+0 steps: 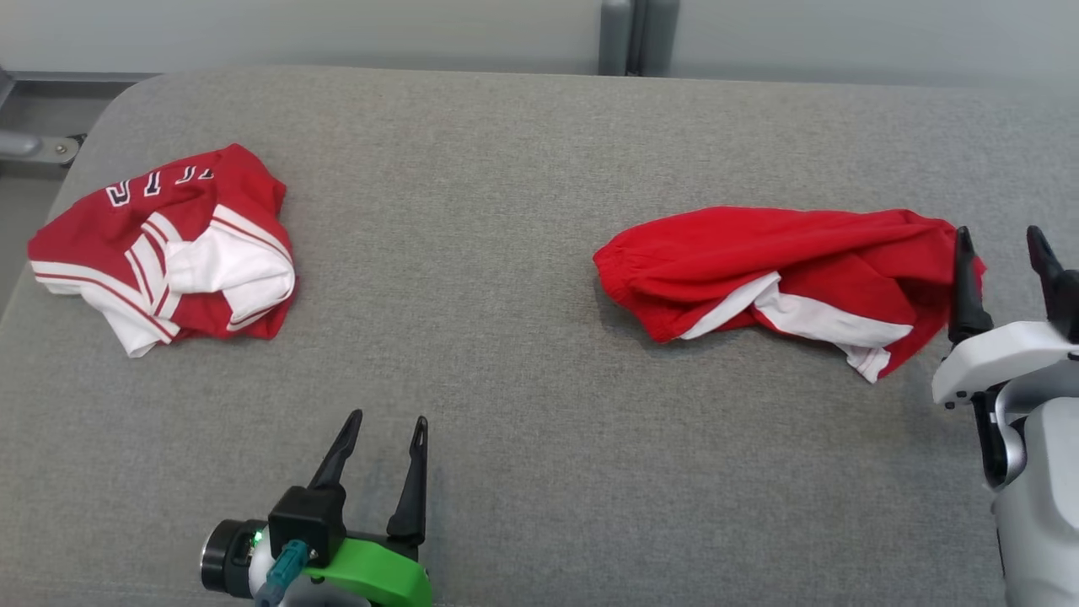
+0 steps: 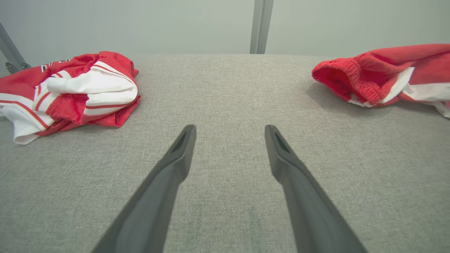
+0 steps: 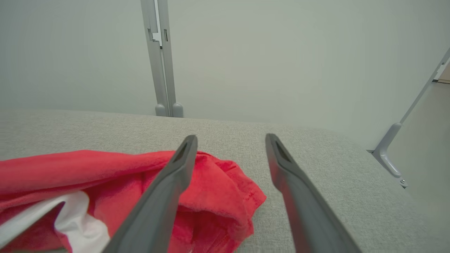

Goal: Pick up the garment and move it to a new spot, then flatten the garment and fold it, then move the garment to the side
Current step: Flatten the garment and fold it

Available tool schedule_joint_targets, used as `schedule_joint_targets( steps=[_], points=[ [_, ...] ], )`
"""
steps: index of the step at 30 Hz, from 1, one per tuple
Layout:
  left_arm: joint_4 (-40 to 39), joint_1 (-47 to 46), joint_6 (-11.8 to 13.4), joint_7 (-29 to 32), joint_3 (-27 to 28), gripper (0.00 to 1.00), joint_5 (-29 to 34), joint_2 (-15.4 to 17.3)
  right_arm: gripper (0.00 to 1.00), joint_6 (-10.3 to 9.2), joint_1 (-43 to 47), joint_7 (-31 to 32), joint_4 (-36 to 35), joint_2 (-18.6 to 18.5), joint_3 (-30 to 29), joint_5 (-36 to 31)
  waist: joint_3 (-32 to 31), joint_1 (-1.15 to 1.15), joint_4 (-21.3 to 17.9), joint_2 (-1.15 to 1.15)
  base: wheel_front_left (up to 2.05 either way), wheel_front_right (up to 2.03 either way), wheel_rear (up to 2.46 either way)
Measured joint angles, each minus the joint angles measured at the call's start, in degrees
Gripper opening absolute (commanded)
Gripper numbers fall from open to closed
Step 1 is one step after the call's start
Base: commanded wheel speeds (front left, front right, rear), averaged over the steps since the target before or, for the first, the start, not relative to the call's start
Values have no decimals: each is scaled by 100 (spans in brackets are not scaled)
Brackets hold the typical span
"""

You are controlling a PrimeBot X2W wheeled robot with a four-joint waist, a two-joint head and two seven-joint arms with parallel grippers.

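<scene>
**Red garment lies bunched on the table's right half**

On the grey padded table (image 1: pixel 523 354), the red-and-white garment (image 1: pixel 784 261) is seen crumpled at the right, and a jersey (image 1: pixel 169 244) lies far left. The cloth is judged soft, light and limp. The gathered waistband (image 1: pixel 611 274) and the opposite hem are suggested as holds. The right gripper (image 1: pixel 1000 236) is spread apart at that hem, gripping nothing. The left gripper (image 1: pixel 388 419) is likewise spread, well apart from the garment.

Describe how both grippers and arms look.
Left gripper: two long, tapered dark fingers on a black block, bright green bracket, teal cable plug, small green light. Right gripper: matching dark fingers on a white housing, pale grey forearm.
</scene>
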Motion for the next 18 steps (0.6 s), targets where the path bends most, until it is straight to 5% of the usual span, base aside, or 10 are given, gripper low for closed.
schedule_joint_targets(
  steps=[18],
  points=[
    [872,-1235,-460,0,-1122,100,-806,-11,100,0,527,0,-716,546,1285,172,344,0,-1336,0,0,0,0]
  ],
)
